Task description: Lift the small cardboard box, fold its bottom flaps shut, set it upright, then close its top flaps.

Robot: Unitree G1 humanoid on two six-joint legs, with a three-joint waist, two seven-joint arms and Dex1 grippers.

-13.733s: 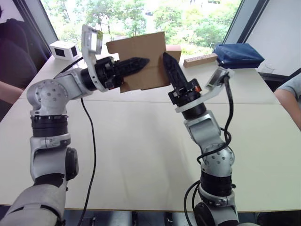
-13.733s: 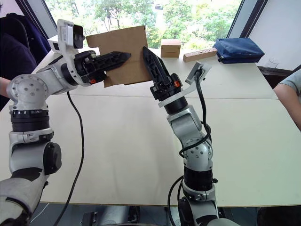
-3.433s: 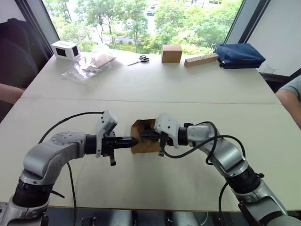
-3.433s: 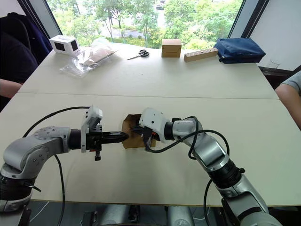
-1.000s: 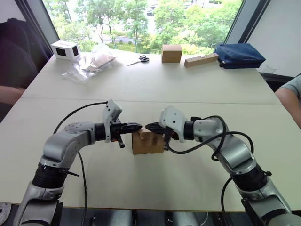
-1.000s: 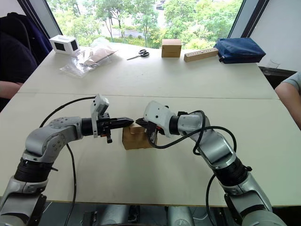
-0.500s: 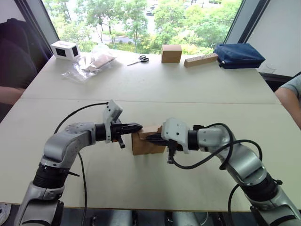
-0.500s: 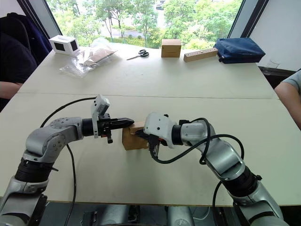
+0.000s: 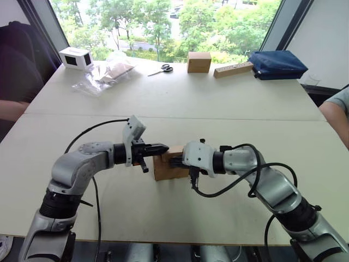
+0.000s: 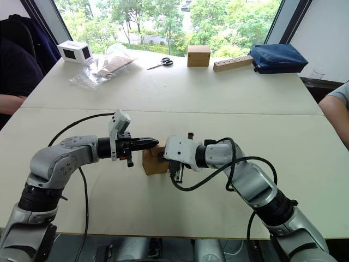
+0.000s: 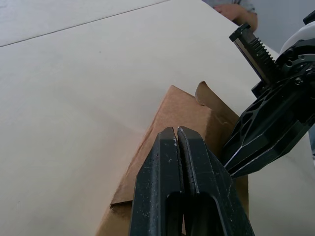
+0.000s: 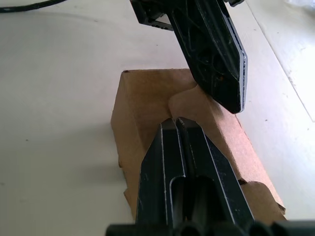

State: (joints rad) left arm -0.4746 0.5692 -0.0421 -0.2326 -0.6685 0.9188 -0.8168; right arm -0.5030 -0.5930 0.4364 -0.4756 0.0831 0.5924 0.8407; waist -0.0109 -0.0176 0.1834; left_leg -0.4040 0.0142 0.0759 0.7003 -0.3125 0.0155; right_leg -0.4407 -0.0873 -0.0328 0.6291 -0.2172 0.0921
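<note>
The small cardboard box point(image 9: 166, 170) stands on the near part of the table, between my two arms. My left gripper point(image 9: 164, 147) is shut and reaches in from the left, its tips over the box's top left edge. From the right comes my right gripper point(image 9: 173, 160), also shut, lying on the box top. In the right wrist view the shut fingers point(image 12: 170, 147) lie along the top, where a curved flap point(image 12: 189, 105) is folded down under the left gripper point(image 12: 211, 44). The left wrist view shows the box top point(image 11: 184, 108) just beyond the shut fingertips point(image 11: 170, 142), with a small flap edge sticking up.
At the table's far edge sit a squarer brown box point(image 9: 199, 61), a tan bar point(image 9: 233, 69), a blue bag point(image 9: 275, 64), scissors point(image 9: 163, 69), a plastic bag point(image 9: 106, 71) and a white device point(image 9: 75, 57). A person's arm point(image 9: 335, 109) rests at the right edge.
Earlier both shut grippers hovered tip to tip above the box. The right one has come down onto the top and slid left; the left tips edged right over the box.
</note>
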